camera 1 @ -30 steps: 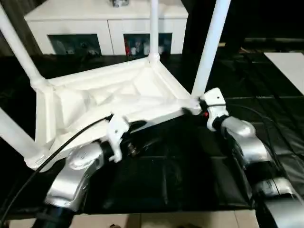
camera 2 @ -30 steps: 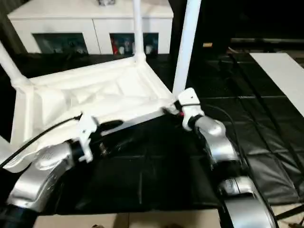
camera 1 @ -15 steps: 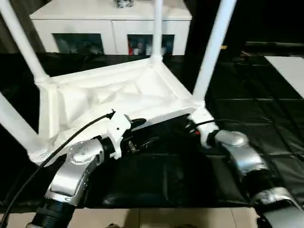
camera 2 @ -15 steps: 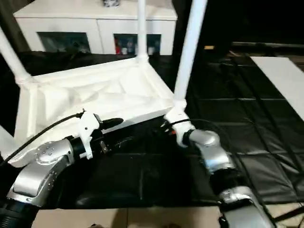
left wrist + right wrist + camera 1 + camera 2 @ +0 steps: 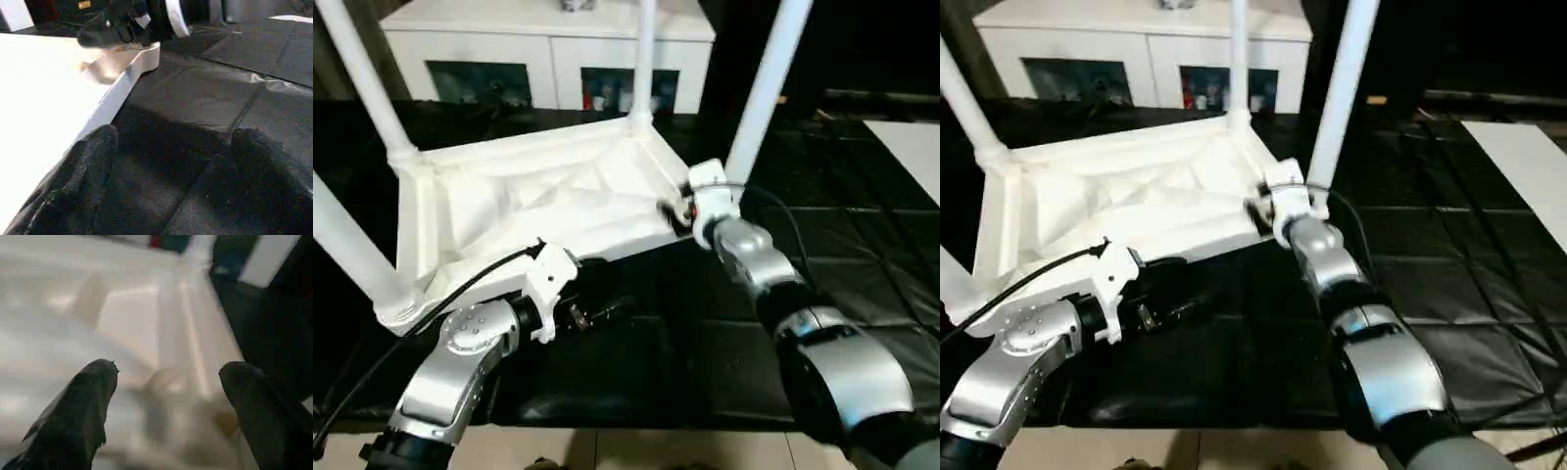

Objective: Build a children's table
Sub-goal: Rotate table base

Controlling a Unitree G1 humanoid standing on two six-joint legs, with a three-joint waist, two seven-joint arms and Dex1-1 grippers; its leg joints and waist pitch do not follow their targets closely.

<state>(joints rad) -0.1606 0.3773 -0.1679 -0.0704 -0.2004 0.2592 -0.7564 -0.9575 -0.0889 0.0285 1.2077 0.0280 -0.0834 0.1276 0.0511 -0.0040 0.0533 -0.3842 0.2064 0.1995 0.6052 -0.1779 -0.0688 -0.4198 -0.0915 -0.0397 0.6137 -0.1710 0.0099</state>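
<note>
While the tabletop lies upside down, four legs rise; both grippers' fingers seemingly spread apart.

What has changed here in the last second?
The right tool dipped below the table's near right corner, then rose over that corner, by the leg there; it is open and holds nothing. The left tool stayed open at the front edge, and the upside-down table stayed put.

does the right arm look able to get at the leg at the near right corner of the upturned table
Probably yes. The right end effector sits open at that corner of the table, right beside the leg, with nothing between them.
</note>
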